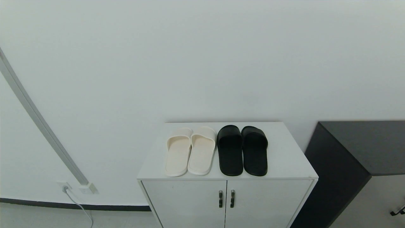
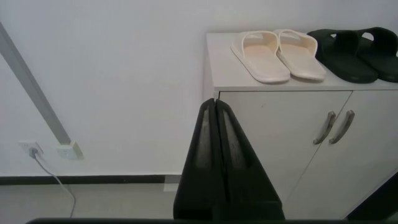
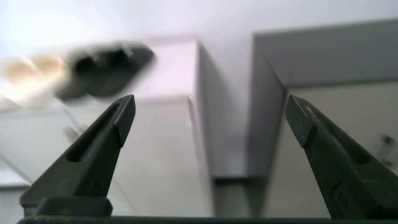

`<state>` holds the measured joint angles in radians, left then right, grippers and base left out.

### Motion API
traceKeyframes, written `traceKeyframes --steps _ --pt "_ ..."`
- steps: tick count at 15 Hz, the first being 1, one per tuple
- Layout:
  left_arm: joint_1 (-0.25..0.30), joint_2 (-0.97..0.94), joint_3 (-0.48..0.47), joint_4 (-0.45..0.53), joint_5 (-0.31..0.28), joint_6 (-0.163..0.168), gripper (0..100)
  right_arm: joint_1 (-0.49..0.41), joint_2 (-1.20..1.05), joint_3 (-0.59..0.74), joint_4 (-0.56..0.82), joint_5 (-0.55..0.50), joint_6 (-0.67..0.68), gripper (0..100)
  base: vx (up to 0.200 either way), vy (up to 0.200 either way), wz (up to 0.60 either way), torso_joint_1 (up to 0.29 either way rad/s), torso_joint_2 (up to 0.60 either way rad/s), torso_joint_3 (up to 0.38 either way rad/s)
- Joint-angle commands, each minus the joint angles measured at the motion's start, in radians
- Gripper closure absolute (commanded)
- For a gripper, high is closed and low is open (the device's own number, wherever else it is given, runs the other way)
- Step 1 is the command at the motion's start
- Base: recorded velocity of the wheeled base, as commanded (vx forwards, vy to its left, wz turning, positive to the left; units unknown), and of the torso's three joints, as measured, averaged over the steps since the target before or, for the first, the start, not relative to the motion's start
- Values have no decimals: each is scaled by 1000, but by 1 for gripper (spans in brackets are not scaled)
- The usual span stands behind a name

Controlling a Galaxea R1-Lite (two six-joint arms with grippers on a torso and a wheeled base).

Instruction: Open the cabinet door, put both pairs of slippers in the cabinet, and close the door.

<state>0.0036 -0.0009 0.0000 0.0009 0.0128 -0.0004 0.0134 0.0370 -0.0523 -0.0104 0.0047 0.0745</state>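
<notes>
A white two-door cabinet (image 1: 186,202) stands against the wall with both doors closed and two dark handles (image 1: 226,198) at the centre seam. On its top lie a cream pair of slippers (image 1: 190,151) on the left and a black pair (image 1: 242,150) on the right, toes toward the wall. My left gripper (image 2: 216,103) is shut with nothing in it, low and off the cabinet's left front corner (image 2: 215,93). My right gripper (image 3: 208,109) is open and empty, low to the right of the cabinet (image 3: 161,155), with the black slippers (image 3: 106,65) far off.
A taller dark grey cabinet (image 1: 354,164) stands close on the right of the white one. On the left wall a grey cable duct (image 1: 38,120) slants down to a socket (image 1: 65,185) with a plugged cord. Floor lies free left of the cabinet.
</notes>
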Motion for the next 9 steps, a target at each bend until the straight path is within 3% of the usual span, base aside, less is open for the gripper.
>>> traceKeyframes --steps 1,3,5,7,8,9 --pt "1 1 0 1 1 0 100 62 287 -319 41 70 153 0 0 0 0 0 0 0" --pt "-1 1 0 1 1 0 100 65 543 -320 41 158 70 0 0 0 0 0 0 0" --pt "-1 1 0 1 1 0 100 184 847 -322 -198 143 100 0 0 0 0 0 0 0" --pt "-1 1 0 1 1 0 100 356 991 -359 -269 -17 162 0 0 0 0 0 0 0" --pt "-1 1 -2 1 1 0 100 539 1077 -400 -270 -193 231 0 0 0 0 0 0 0" --pt "1 1 0 1 1 0 100 626 1150 -442 -272 -279 289 0 0 0 0 0 0 0"
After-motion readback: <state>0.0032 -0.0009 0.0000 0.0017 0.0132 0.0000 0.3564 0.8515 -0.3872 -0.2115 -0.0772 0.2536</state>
